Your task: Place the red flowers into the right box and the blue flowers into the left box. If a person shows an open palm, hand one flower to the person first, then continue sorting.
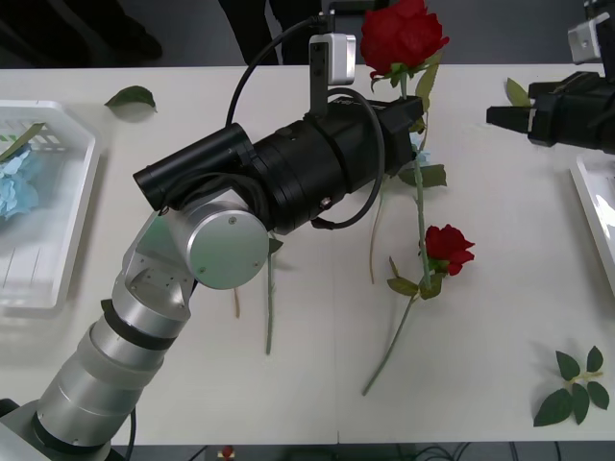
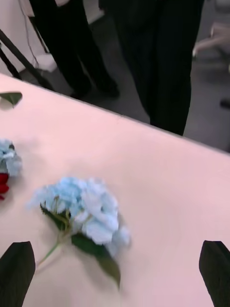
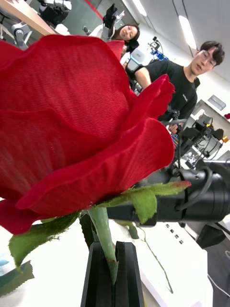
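Observation:
My left gripper (image 3: 114, 249) is shut on the stem of a red flower (image 1: 404, 36), held upright above the far middle of the table; its bloom (image 3: 72, 129) sits just above the black fingers. A second red flower (image 1: 448, 248) lies on the table to the right of my left arm. My right gripper (image 1: 502, 117) hovers at the far right, open, fingers (image 2: 17, 273) apart with nothing between them. Ahead of it lies a blue flower (image 2: 84, 211). Another blue flower (image 1: 14, 187) rests in the left box (image 1: 58, 279). The right box (image 1: 594, 206) shows its rim at the right edge.
Loose green leaf sprigs lie at the far left (image 1: 132, 96), far right (image 1: 517, 92) and front right (image 1: 575, 389). A bare stem (image 1: 269, 312) runs out from under my left arm. People in dark trousers (image 2: 163, 62) stand beyond the table's far edge.

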Robot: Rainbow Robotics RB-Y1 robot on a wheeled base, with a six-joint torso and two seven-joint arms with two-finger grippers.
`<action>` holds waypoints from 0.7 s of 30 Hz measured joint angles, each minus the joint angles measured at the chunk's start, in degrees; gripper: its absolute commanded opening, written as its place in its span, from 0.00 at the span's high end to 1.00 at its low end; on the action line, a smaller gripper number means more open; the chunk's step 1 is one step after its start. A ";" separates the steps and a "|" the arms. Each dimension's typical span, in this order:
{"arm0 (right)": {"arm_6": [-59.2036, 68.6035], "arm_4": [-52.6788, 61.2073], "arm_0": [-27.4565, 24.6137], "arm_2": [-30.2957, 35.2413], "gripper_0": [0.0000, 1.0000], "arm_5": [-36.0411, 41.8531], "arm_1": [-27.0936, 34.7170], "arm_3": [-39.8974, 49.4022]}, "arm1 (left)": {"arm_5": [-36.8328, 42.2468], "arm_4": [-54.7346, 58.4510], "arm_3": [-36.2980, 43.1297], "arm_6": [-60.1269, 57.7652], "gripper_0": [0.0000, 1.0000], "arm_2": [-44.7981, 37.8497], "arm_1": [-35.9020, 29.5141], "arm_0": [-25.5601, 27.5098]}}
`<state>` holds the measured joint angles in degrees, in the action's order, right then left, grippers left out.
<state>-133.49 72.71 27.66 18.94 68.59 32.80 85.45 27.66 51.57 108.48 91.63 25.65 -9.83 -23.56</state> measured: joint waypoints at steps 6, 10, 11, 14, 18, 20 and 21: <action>22.31 -12.25 0.00 -0.03 0.00 11.50 0.01 2.45 | 0.00 0.00 0.00 0.00 1.00 0.00 0.00 0.00; 40.72 -19.16 0.00 -1.66 0.00 19.74 0.01 8.32 | 0.00 0.00 0.00 0.00 1.00 0.00 0.00 0.00; 42.48 -20.15 0.00 -2.23 0.00 21.25 0.01 9.77 | 0.00 0.00 0.00 0.00 1.00 0.00 0.00 0.00; 48.05 -23.23 0.00 -4.35 0.00 27.22 0.01 14.02 | 0.00 0.00 0.00 0.00 1.00 0.00 0.00 0.00; 61.80 -25.85 0.00 -7.25 0.00 32.78 0.01 17.17 | 0.00 0.00 0.00 0.00 1.00 0.00 0.00 0.00; 64.59 -26.10 0.00 -8.10 0.00 34.63 0.01 17.55 | 0.00 0.00 0.00 0.00 1.00 0.00 0.00 0.00; 64.56 -26.10 0.00 -8.30 0.00 35.13 0.01 17.58 | 0.00 0.00 0.00 0.00 1.00 0.00 0.00 0.00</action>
<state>-68.93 46.61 27.66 10.64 103.73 32.81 103.03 27.66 51.58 108.48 91.63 25.65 -9.83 -23.56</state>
